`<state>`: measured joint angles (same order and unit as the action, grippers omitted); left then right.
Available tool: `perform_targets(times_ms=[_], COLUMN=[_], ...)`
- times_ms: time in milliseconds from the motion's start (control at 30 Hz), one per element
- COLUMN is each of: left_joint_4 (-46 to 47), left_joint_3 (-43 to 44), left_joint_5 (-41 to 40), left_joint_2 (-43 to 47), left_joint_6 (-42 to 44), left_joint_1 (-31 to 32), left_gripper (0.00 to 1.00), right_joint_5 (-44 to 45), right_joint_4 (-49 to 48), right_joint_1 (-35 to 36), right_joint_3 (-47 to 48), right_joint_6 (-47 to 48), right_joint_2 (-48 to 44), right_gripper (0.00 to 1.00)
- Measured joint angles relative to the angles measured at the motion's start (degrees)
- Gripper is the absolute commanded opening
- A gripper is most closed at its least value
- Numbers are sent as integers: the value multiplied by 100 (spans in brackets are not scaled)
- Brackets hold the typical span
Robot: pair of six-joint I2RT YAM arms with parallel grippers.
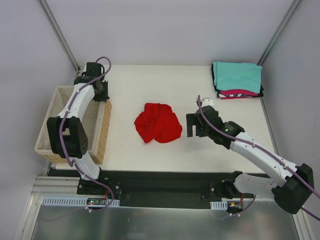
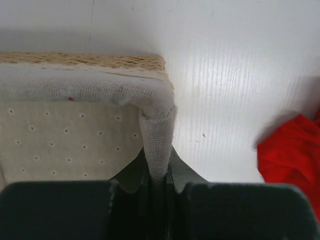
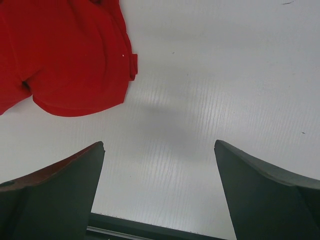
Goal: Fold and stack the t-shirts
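A: How far along is the folding?

B: Partly done, I judge. The plain bright red cloth t-shirt (image 1: 157, 123) lies crumpled in a heap, not yet folded or stacked, and nothing holds it

A: And the finished ones?

B: Far to the right of the red t-shirt and behind it sits a stack of folded rectangles: a teal t-shirt (image 1: 238, 76) on top, a magenta-pink t-shirt (image 1: 235, 93) under it, and a black t-shirt (image 1: 215, 83) showing only as a dark edge. So three are folded that I can count and one is loose. Whether more hide in the stack I cannot tell

A: What are the arms doing?

B: The right gripper (image 1: 192, 125) hovers just right of the red t-shirt, jaws spread wide with nothing between them. The left gripper (image 2: 160, 172) is well left of the red t-shirt, pinched tight on the beige cloth lining (image 2: 157, 132) at a corner of the woven wicker basket (image 1: 106, 125)

A: Totals?

B: Four shirts in view, one basket, two grippers, all on one white table (image 1: 130, 150). What is left, as I read it: fold the red one and set it on the stack
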<state>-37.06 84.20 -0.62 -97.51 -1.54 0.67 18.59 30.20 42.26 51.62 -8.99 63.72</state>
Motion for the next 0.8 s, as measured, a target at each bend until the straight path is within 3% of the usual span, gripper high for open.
perform_targets(times_ms=[800], left_joint_4=[1156], left_joint_3=[-1681], left_joint_5=[70], left_joint_2=[1296], left_joint_6=[769], left_joint_1=[-640], left_gripper=[0], right_joint_5=[-20], right_joint_4=[-94], right_joint_1=[0], right_joint_3=[-516], right_joint_6=[-81], right_joint_2=[-992], right_gripper=[97])
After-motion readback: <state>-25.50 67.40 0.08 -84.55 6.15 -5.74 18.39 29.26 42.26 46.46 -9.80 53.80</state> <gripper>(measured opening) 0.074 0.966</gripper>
